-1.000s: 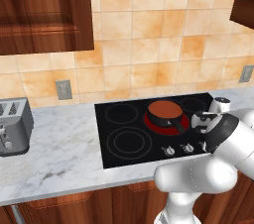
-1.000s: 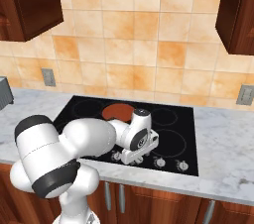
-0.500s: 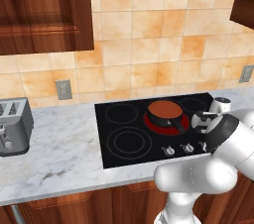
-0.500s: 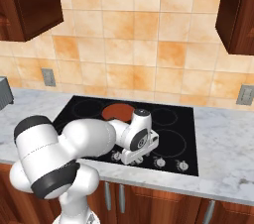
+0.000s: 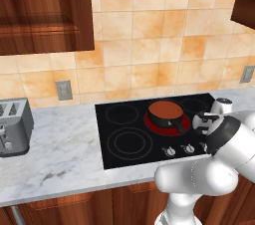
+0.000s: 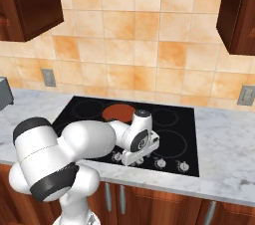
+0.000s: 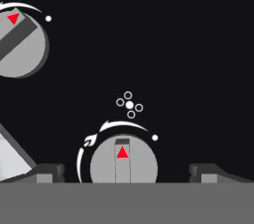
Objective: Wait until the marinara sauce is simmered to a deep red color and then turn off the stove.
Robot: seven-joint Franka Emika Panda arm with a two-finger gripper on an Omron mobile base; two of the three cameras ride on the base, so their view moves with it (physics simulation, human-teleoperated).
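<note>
marinara sauce (image 5: pixel 166 110) flat rusty red-orange, in dark pan (image 5: pixel 174 122), burner ring (image 5: pixel 153 122) glowing red

No visible change: arm (image 6: pixel 94 139) and marinara sauce (image 5: pixel 166 110) match earlier frames.

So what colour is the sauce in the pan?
Orange-brown sauce, clearest in the left base view.

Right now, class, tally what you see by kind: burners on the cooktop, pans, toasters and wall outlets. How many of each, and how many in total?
Burners: 5
Pan: 1
Toaster: 1
Wall outlets: 2
Total: 9
</note>
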